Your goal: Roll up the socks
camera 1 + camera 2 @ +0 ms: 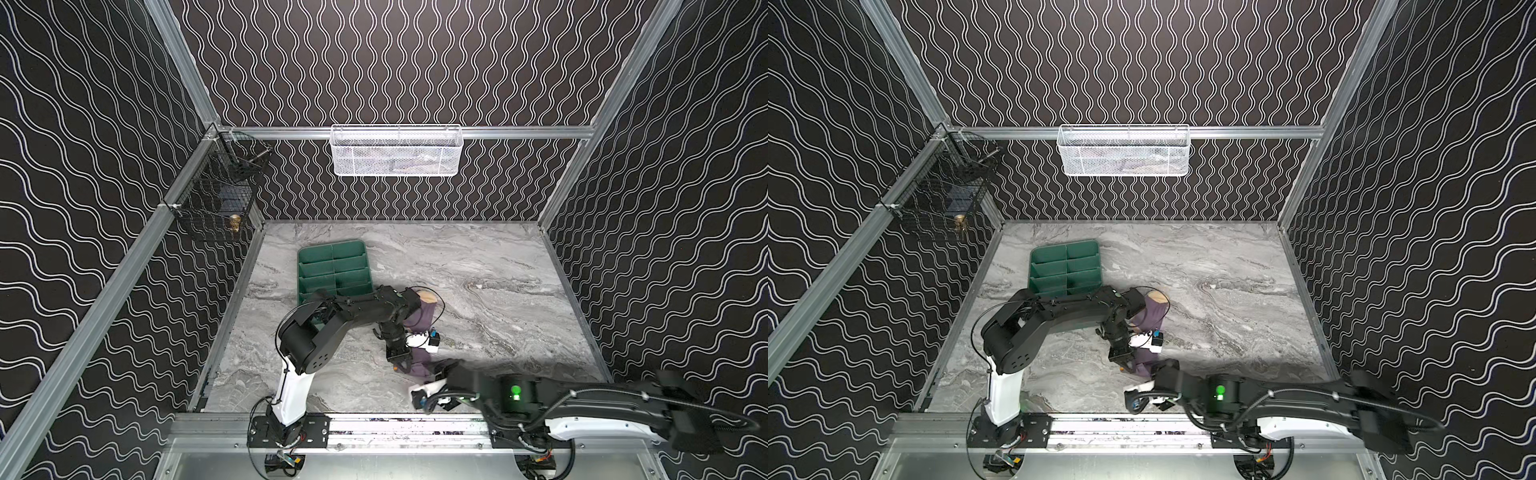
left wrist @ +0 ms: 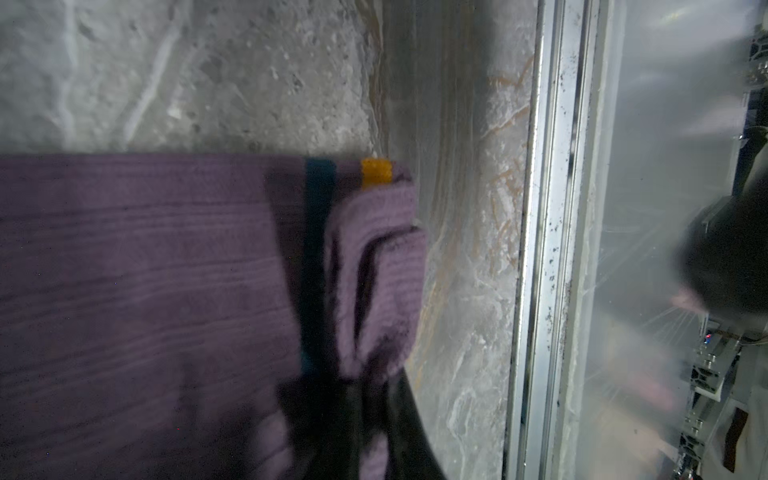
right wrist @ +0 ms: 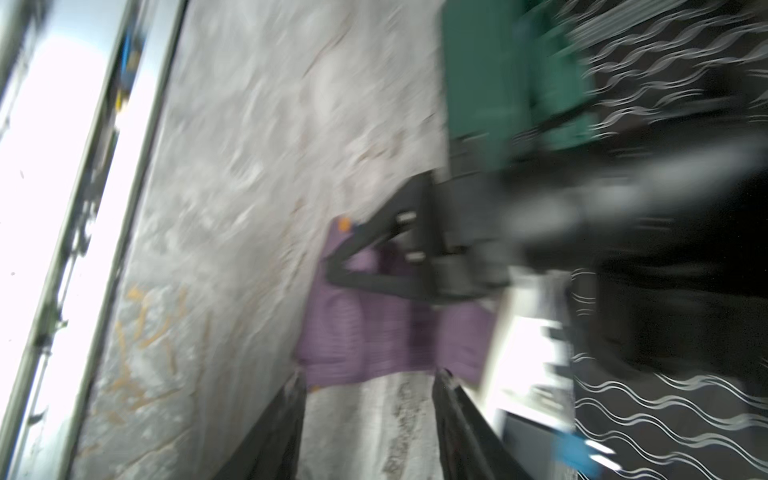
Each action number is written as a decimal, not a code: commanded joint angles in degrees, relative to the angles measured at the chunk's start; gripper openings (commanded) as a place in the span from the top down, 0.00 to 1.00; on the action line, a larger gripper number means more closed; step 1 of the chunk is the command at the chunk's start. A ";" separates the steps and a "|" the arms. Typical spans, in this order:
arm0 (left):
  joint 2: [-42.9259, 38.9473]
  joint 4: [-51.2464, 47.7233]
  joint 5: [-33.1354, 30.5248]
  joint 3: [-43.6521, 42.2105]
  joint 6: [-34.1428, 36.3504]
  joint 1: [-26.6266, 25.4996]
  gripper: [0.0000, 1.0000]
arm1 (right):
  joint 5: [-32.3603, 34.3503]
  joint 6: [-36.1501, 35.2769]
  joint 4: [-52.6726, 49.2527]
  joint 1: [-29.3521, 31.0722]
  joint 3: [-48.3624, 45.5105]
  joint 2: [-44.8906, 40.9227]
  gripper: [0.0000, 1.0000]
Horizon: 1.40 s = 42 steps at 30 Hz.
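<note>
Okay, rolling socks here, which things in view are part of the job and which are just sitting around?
In the job: purple sock; left gripper with jaws shut on its striped end; right gripper open beside it.
Just lying about: green tray; white mesh basket; black wire basket.

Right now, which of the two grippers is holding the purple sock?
The left gripper: its jaws are shut on the folded edge of the purple sock. The right gripper only faces the sock, jaws open and empty.
</note>
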 commanded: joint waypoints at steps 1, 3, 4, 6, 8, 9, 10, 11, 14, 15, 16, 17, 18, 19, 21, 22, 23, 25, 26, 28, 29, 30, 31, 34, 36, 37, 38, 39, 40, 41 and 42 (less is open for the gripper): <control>0.80 -1.14 -4.12 -0.49 -0.81 0.17 0.91 | 2.25 -2.49 8.42 0.36 -0.57 6.96 0.47; 0.71 -0.82 -3.78 -0.76 -0.77 0.24 0.91 | 2.61 -4.36 13.50 -0.16 -1.34 10.79 0.47; 0.62 -0.62 -3.66 -0.86 -0.86 0.28 0.91 | 2.26 -4.82 14.93 -0.54 -1.41 12.45 0.47; 0.70 -0.50 -3.66 -0.89 -0.95 0.27 0.91 | 0.99 -4.66 17.00 -1.57 -1.65 14.62 0.47; 0.95 -0.46 -3.57 -0.77 -1.03 0.29 0.90 | -0.64 -4.58 19.28 -2.82 -2.67 15.93 0.47; 1.06 -0.50 -3.60 -0.81 -0.96 0.23 0.90 | -1.17 -4.57 20.68 -3.50 -3.16 16.59 0.47; 1.06 -0.50 -3.52 -0.80 -1.03 0.28 0.90 | -1.31 -4.52 21.94 -4.31 -3.50 17.36 0.47; 1.02 -0.50 -3.43 -0.80 -1.03 0.27 0.90 | -1.67 -4.60 22.55 -4.99 -3.72 18.01 0.48; 0.89 -0.42 -3.55 -0.80 -1.12 0.23 0.90 | -3.34 -4.34 21.49 -6.87 -3.45 19.95 0.58; 0.73 -0.49 -3.51 -0.74 -1.04 0.29 0.90 | -4.31 -4.25 20.27 -7.00 -3.20 20.40 0.65; 0.55 -0.50 -3.57 -0.72 -1.03 0.23 0.90 | -5.25 -4.07 19.01 -6.95 -2.92 20.70 0.71; 0.45 -0.42 -3.59 -0.63 -1.03 0.29 0.89 | -6.42 -3.74 17.56 -6.95 -2.67 20.94 0.76; 0.28 -0.34 -3.68 -0.55 -1.03 0.30 0.89 | -8.23 -3.15 15.53 -6.96 -2.18 21.23 0.81; 0.10 -0.34 -3.64 -0.39 -1.00 0.26 0.89 | -10.06 -2.26 13.49 -6.95 -1.55 21.97 0.83; -0.29 0.01 -3.95 -0.30 -1.25 0.30 0.85 | -13.38 -0.08 7.72 -6.98 0.67 23.92 0.90; -0.71 0.23 -3.86 -0.32 -1.34 0.24 0.81 | -14.25 1.28 4.62 -6.97 1.98 25.48 0.96; -1.32 0.84 -3.94 -0.56 -1.68 0.26 0.75 | -14.93 2.49 2.33 -6.96 3.17 26.61 1.00; -3.25 2.77 -4.83 -1.68 -2.40 0.29 0.63 | -17.09 4.43 -1.57 -6.99 4.78 28.18 1.00; -4.34 3.51 -5.27 -2.18 -2.57 0.29 0.59 | -17.75 5.08 -2.63 -7.01 5.22 28.47 1.00; -7.37 5.01 -7.14 -3.12 -2.89 0.29 0.50 | -19.43 6.59 -4.35 -7.14 5.63 27.80 1.00; -9.12 5.48 -7.92 -3.33 -2.88 0.22 0.48 | -20.07 7.06 -4.97 -7.25 5.71 27.30 1.00; -11.24 6.23 -9.05 -3.70 -2.97 0.28 0.46 | -20.93 7.57 -6.11 -7.58 5.82 26.59 1.00; -13.69 7.08 -10.55 -4.00 -3.19 0.24 0.44 | -22.01 7.99 -7.71 -8.16 6.26 26.11 1.00; -22.49 11.25 -17.96 -5.77 -3.64 0.35 0.42 | -25.20 9.13 -12.95 -10.83 8.30 25.16 1.00; -29.47 15.26 -25.08 -7.90 -3.34 0.40 0.41 | -27.64 9.20 -16.10 -12.68 9.59 24.57 1.00; -33.37 17.83 -29.88 -9.18 -2.94 0.40 0.41 | -29.27 8.83 -17.87 -13.50 10.16 24.22 1.00; -37.19 20.37 -34.88 -10.19 -2.57 0.46 0.46 | -30.24 8.69 -18.95 -13.92 10.50 24.03 1.00; -41.78 23.71 -40.30 -11.53 -2.17 0.54 0.50 | -31.40 8.32 -20.09 -14.52 10.93 23.93 1.00; -47.43 27.27 -44.14 -13.14 -1.03 0.67 0.49 | -32.78 8.09 -21.11 -15.28 11.37 23.98 1.00; -52.39 30.37 -46.44 -14.55 0.10 0.73 0.46 | -34.23 7.88 -21.99 -16.06 11.82 24.17 1.00; -57.62 33.07 -47.35 -15.66 1.43 0.72 0.43 | -35.15 8.74 -22.65 -16.91 12.72 24.72 1.00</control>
